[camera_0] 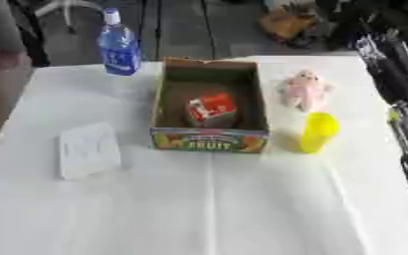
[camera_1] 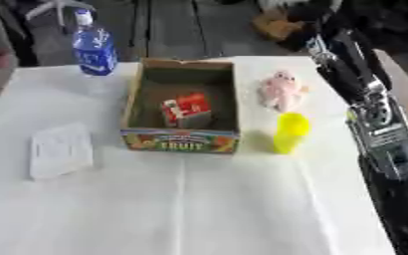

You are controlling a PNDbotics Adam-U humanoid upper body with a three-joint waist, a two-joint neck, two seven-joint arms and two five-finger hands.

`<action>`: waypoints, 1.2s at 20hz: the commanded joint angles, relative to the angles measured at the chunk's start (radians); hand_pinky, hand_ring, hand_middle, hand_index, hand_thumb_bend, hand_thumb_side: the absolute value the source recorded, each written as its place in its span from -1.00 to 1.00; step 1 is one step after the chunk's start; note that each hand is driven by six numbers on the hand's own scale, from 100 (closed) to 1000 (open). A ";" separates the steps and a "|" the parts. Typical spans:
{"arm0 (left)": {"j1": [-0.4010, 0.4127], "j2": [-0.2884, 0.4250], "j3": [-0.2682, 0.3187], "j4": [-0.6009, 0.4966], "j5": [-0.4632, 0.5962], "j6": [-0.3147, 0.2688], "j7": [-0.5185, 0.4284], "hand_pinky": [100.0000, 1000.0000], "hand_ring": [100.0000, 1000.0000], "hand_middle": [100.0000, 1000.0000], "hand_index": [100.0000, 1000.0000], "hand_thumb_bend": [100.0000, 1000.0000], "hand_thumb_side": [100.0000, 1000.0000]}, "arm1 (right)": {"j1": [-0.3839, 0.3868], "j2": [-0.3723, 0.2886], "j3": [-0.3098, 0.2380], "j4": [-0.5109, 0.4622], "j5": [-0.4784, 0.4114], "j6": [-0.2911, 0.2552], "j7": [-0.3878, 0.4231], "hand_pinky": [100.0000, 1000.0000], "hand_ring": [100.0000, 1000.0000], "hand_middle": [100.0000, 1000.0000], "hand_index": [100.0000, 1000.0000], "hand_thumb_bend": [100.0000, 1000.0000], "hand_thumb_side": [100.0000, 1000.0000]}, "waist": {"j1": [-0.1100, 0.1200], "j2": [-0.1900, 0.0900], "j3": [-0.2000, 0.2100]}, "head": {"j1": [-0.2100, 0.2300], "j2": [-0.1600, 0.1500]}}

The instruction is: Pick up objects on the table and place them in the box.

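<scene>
A cardboard box (camera_0: 165, 94) with a printed fruit front stands in the middle of the white table, and a red and white carton (camera_0: 212, 109) lies inside it. Right of the box lie a pink plush toy (camera_0: 305, 89) and, nearer to me, an upright yellow cup (camera_0: 318, 131). A blue water bottle (camera_0: 119, 47) stands at the far left of the box. A flat white packet (camera_0: 88, 149) lies to the box's left. My right hand (camera_1: 340, 62) hovers at the table's right edge, beside the pink toy, fingers stretched out and holding nothing. My left hand does not show.
My black and silver right forearm (camera_1: 383, 137) runs along the right edge of the table. The white tablecloth (camera_0: 207, 209) stretches towards me in front of the box. Chair legs and clutter stand on the floor beyond the far edge.
</scene>
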 commanded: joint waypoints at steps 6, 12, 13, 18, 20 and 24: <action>-0.009 0.010 0.007 -0.017 -0.005 0.000 -0.003 0.26 0.35 0.44 0.60 -0.04 0.83 | -0.025 -0.092 -0.021 0.069 0.251 -0.034 -0.004 0.28 0.29 0.56 0.82 -1.00 0.31 | -0.002 -0.021 -0.001 | -0.011 -0.006; -0.008 0.010 0.006 -0.016 -0.006 0.001 -0.004 0.26 0.35 0.44 0.60 -0.03 0.83 | -0.028 -0.111 -0.005 0.135 0.340 -0.081 0.033 0.33 0.36 0.60 0.82 -1.00 0.34 | -0.005 -0.026 0.001 | -0.019 -0.005; -0.007 0.010 0.006 -0.016 -0.006 0.001 -0.005 0.26 0.35 0.44 0.60 -0.03 0.83 | -0.029 -0.115 -0.002 0.146 0.355 -0.091 0.043 0.33 0.36 0.60 0.82 -1.00 0.34 | -0.005 -0.026 0.001 | -0.020 -0.004; -0.007 0.010 0.006 -0.016 -0.007 0.001 -0.006 0.26 0.35 0.44 0.60 -0.03 0.83 | -0.039 -0.126 0.005 0.199 0.457 -0.130 0.072 0.45 0.50 0.66 0.82 -1.00 0.29 | -0.006 -0.029 0.003 | -0.030 -0.006; -0.006 0.010 0.006 -0.016 -0.007 0.001 -0.006 0.27 0.35 0.44 0.60 -0.03 0.83 | -0.040 -0.127 0.005 0.213 0.508 -0.139 0.072 0.52 0.58 0.68 0.83 -1.00 0.29 | -0.005 -0.029 0.004 | -0.035 -0.008; -0.006 0.010 0.005 -0.015 -0.007 0.001 -0.006 0.26 0.35 0.44 0.60 -0.03 0.83 | -0.041 -0.127 0.006 0.239 0.623 -0.151 0.061 0.68 0.73 0.74 0.84 -0.91 0.30 | -0.006 -0.031 0.003 | -0.044 -0.009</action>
